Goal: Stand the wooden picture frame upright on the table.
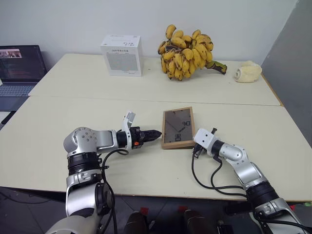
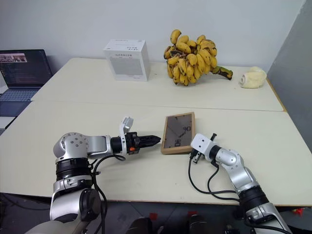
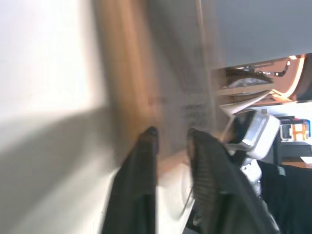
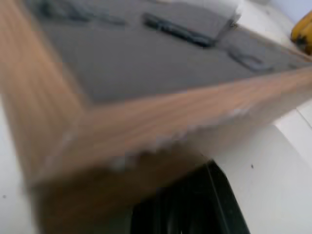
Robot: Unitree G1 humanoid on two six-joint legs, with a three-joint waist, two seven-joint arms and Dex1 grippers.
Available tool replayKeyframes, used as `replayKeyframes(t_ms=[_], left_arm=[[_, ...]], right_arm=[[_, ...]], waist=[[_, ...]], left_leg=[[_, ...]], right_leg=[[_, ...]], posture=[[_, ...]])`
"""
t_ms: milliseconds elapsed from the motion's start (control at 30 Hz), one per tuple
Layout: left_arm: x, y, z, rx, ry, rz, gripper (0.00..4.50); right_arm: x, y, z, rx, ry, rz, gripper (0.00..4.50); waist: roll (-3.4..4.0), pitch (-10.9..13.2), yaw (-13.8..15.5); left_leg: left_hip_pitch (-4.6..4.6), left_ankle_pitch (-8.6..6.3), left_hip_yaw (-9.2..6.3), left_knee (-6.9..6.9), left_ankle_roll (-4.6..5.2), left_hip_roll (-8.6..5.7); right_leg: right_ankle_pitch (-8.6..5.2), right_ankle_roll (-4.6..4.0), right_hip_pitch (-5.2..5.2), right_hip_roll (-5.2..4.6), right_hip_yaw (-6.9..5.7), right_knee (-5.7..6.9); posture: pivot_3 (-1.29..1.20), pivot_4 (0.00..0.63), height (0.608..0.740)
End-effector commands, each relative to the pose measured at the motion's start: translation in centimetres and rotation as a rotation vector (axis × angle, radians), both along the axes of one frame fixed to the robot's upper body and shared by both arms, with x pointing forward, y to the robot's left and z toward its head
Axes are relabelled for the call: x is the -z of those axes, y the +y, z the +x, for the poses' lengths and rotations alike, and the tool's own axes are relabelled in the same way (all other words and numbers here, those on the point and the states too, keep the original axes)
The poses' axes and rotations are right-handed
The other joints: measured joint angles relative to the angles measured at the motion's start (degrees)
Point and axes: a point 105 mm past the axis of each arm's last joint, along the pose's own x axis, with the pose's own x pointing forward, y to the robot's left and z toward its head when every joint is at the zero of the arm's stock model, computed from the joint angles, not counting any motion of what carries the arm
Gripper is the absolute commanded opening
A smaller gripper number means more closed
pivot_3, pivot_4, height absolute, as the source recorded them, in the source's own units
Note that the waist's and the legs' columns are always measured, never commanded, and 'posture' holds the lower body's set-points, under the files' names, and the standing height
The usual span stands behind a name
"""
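The wooden picture frame (image 1: 178, 127) is tilted, partly raised off the table (image 1: 253, 122), with its dark grey back and fold-out stand facing up. My left gripper (image 1: 159, 133) reaches in from the left, level with the frame's left edge. In the left wrist view its two black fingers (image 3: 146, 146) sit shut on that wooden rim, one on each face. My right gripper (image 1: 195, 147) is shut at the frame's near right corner. In the right wrist view the light-wood corner (image 4: 122, 131) lies just over a black finger (image 4: 195, 204).
A white box (image 1: 122, 54) and a big bunch of bananas (image 1: 187, 51) stand at the back of the table. A pale rolled object (image 1: 247, 72) lies at the back right. An open laptop (image 1: 19, 68) sits on a desk to the left.
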Motion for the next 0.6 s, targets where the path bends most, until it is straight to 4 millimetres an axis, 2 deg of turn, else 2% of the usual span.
replayKeyframes(t_ms=[33, 200, 300, 367, 433, 533, 600], left_arm=[[-1.3, -0.5, 0.0, 0.021, -0.039, -0.049, 0.09], [-1.3, -0.4, -0.2, 0.028, -0.051, -0.022, 0.09], [-0.6, 1.0, -0.6, 0.021, -0.063, 0.090, 0.09], [-0.8, 2.2, -0.8, 0.010, -0.091, 0.141, 0.09], [-1.2, 3.6, -0.5, -0.022, -0.114, 0.169, 0.09], [-1.6, 5.1, -0.1, -0.061, -0.143, 0.209, 0.09], [-1.5, 5.4, 0.0, -0.067, -0.151, 0.225, 0.09]], right_arm=[[-0.8, -0.1, 0.0, 0.003, -0.026, 0.012, 0.00], [-0.9, -0.3, 0.1, 0.005, -0.031, 0.005, 0.00], [-0.8, -1.1, 0.2, 0.006, -0.039, -0.042, 0.00], [-0.5, -2.2, 0.2, 0.012, -0.048, -0.099, 0.00], [-0.5, -4.5, 0.3, 0.042, -0.062, -0.183, 0.00], [-1.7, -8.1, 0.5, 0.102, -0.082, -0.247, 0.00], [-2.5, -9.1, 0.4, 0.119, -0.088, -0.243, 0.00]], waist=[[0.00, 0.0, 0.0], [0.00, 0.0, 0.0], [0.00, 0.0, 0.0], [0.00, 0.0, 0.0], [0.01, 0.0, 0.0], [0.00, 0.0, 0.4], [0.00, 0.0, 0.6]], left_leg=[[0.00, 0.00, 0.00, 0.00, 0.00, 0.00], [0.00, 0.00, 0.00, 0.00, 0.00, 0.00], [0.00, 0.00, 0.00, 0.00, 0.00, 0.00], [0.00, 0.00, 0.00, -0.01, 0.00, 0.00], [0.00, 0.00, 0.00, -0.01, 0.00, 0.00], [0.00, 0.00, 0.00, 0.00, 0.00, -0.05], [-0.01, 0.00, 0.00, 0.00, 0.00, -0.18]], right_leg=[[0.00, -0.01, 0.00, 0.00, 0.00, 0.00], [0.00, 0.00, 0.00, 0.00, 0.00, 0.00], [0.00, 0.00, 0.00, 0.00, 0.00, 0.00], [0.00, 0.00, 0.00, 0.00, 0.01, 0.00], [0.00, 0.00, -0.01, 0.00, 0.00, 0.00], [-0.04, 0.08, 0.00, -0.05, -0.02, -0.03], [-0.08, 0.14, 0.02, -0.18, -0.02, -0.07]], posture=[[0.00, 0.150, 0.740], [0.00, 0.150, 0.740], [0.00, 0.150, 0.740], [0.00, 0.150, 0.740], [0.00, 0.150, 0.740], [0.00, 0.150, 0.740], [0.00, 0.150, 0.740]])
